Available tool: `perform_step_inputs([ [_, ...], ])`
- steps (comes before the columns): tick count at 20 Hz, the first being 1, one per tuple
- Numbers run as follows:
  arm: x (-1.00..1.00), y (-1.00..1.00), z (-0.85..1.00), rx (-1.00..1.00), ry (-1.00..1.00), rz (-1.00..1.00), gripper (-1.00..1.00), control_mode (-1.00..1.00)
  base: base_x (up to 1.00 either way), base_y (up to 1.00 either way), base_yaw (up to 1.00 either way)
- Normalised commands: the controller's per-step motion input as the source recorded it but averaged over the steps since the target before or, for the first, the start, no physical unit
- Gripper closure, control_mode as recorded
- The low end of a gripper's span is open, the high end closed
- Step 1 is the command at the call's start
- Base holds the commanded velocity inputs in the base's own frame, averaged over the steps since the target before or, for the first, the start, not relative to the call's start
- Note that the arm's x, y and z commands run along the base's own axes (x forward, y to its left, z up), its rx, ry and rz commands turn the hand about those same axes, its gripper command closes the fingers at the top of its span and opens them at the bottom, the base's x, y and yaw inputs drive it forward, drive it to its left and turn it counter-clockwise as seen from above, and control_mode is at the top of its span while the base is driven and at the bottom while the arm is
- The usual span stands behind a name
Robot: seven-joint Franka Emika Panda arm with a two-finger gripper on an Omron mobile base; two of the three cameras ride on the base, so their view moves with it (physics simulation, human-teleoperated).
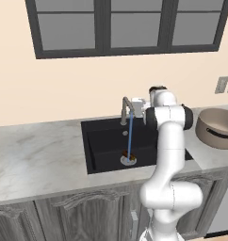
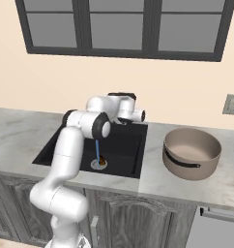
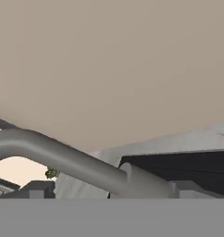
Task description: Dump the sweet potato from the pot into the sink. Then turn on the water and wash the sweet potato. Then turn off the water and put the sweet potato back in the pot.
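Observation:
A blue stream of water (image 1: 130,135) falls from the grey faucet (image 1: 126,108) into the black sink (image 1: 104,141). It lands on the sweet potato (image 1: 126,154), which lies at the round silver drain (image 1: 128,161). The right base view shows the same stream (image 2: 97,149) and the sweet potato (image 2: 103,159). My gripper (image 1: 134,108) hovers level with the faucet's top, just to its right, open and holding nothing. In the hand view the faucet's bent spout (image 3: 63,157) crosses close in front. The tan pot (image 2: 191,152) stands upright on the counter right of the sink, with nothing visible inside.
Marble counter (image 1: 36,160) runs on both sides of the sink. The wall rises right behind the faucet, with a dark-framed window (image 1: 125,23) above. An outlet plate (image 2: 231,104) is on the wall at the right. My own arm (image 1: 170,141) stands over the sink's right part.

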Motion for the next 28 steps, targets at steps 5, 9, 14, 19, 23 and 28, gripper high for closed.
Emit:
perform_step_inputs([
  [5,0.0,0.43,0.0,0.01,0.0,0.09,-1.0,-1.0,0.0,0.0,0.0],
  [9,0.0,0.28,0.0,0.0,0.0,0.07,-1.0,-1.0,0.0,0.0,0.0],
  [14,-0.22,-0.07,0.09,0.0,-0.01,-0.01,-1.0,-1.0,0.0,0.0,0.0],
  [19,-0.1,-0.18,0.05,0.0,0.0,-0.08,-1.0,-1.0,0.0,0.0,0.0],
  [23,0.0,-0.12,0.0,0.0,0.0,-0.07,-1.0,-1.0,0.0,0.0,0.0],
  [28,0.0,-0.25,0.0,0.0,0.0,-0.07,-1.0,-1.0,0.0,0.0,0.0],
])
